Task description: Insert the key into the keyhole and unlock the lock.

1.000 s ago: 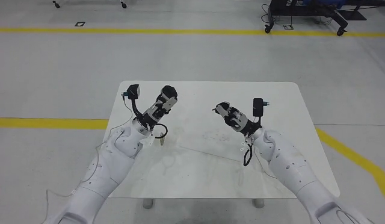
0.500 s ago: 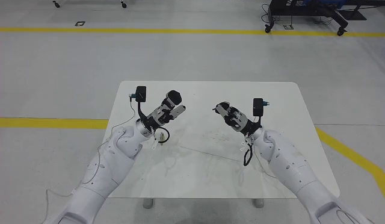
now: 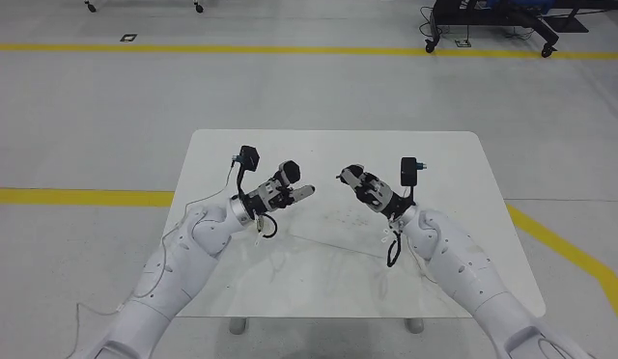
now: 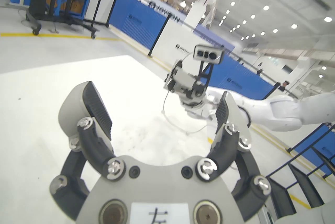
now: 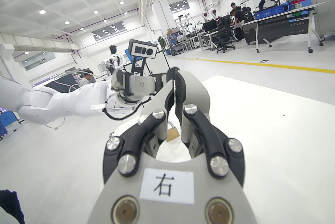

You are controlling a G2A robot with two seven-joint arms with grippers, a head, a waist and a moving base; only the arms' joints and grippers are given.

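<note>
Since the padlock [image 5: 172,134] lies on the table [image 3: 319,272] right under my L gripper, I'd call this the setup stage, nothing inserted yet. R jaws are pressed together; can't tell whether the key is pinched btw them. L gripper [image 4: 157,98] hangs spread wide, empty, facing the R one above the table. Next move prob calls for L to meet R in the air, away from the padlock.

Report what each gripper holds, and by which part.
Left gripper: nothing, fingers open. Right gripper: fingers shut; whether anything is pinched between them cannot be told.
</note>
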